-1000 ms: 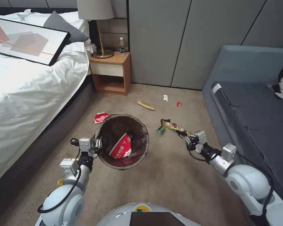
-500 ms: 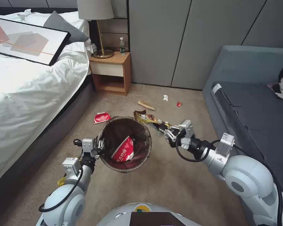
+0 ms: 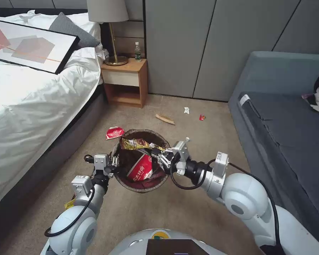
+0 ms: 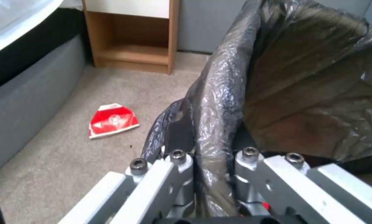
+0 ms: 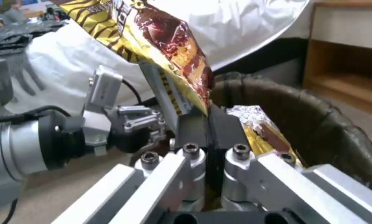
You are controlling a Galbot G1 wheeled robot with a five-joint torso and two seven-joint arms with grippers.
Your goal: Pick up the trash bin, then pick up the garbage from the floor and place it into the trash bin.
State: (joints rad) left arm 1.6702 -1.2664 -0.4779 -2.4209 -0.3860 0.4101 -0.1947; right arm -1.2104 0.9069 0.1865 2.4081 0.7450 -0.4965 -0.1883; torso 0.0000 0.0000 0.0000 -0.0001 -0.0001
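Observation:
The trash bin, lined with a dark bag, hangs just off the floor with my left gripper shut on its near-left rim; the left wrist view shows the jaws pinching the liner. My right gripper is shut on a yellow-brown snack wrapper held over the bin's mouth, seen close in the right wrist view as wrapper above the rim. A red cup lies inside. More garbage is on the floor: a red packet, a brown scrap, a white scrap, a small red piece.
The bed runs along the left. A wooden nightstand with a lamp and a bottle stands at the back. A grey sofa lines the right. Open carpet lies in front of the bin.
My right gripper has carried the snack wrapper leftward from near the sofa to above the bin. The left gripper and the bin have shifted slightly to the right.

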